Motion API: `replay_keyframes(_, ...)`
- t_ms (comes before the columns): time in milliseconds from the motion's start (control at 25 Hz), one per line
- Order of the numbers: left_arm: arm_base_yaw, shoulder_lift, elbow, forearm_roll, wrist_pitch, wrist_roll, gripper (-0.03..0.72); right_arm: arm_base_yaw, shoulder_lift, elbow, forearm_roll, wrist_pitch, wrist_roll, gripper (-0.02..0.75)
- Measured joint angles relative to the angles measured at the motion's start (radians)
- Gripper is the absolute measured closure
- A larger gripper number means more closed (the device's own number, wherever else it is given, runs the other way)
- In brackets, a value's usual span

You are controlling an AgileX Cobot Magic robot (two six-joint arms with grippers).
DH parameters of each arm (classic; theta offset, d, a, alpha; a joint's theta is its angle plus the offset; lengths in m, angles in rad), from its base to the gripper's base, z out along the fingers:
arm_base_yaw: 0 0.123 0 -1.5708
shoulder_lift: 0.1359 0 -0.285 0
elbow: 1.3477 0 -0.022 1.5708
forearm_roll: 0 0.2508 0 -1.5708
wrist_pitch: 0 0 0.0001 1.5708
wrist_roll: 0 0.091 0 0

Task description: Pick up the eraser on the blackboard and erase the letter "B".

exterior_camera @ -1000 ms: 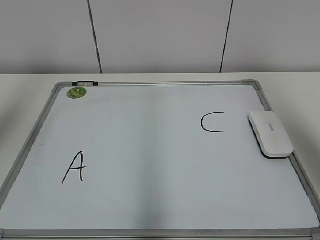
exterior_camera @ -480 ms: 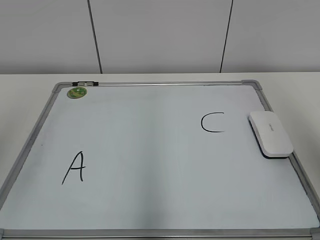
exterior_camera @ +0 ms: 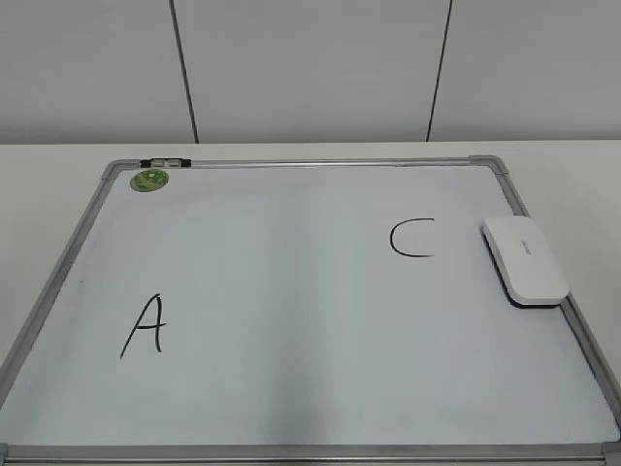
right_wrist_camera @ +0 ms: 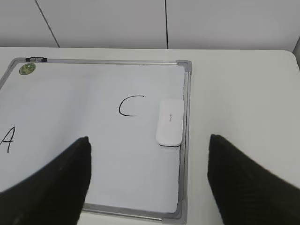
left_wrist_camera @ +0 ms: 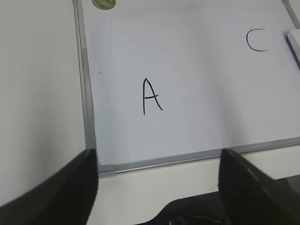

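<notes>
The blackboard is a white board with a silver frame lying flat on the table. The white eraser lies at its right edge, right of a black "C"; it also shows in the right wrist view. A black "A" is at the lower left. No letter "B" shows on the board. My left gripper is open and empty, above the board's near left corner. My right gripper is open and empty, above the board's near right part, short of the eraser. Neither gripper shows in the exterior view.
A small round green magnet sits at the board's far left corner, beside a dark clip on the frame. The white table surrounds the board. A pale panelled wall stands behind.
</notes>
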Motion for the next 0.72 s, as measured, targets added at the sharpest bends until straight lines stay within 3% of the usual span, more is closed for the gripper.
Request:
replay_keyframes(400,-0.018,-0.108,0.142,0.062,0.000,-0.002,0.111,0.000,-0.279,0.406,-0.055,0.006,0.000,0.145)
replay_keyframes(720,-0.018,-0.142,0.326,0.105,-0.051,-0.002,0.114,0.000,-0.340,0.615,-0.100,-0.005,0.000,0.145)
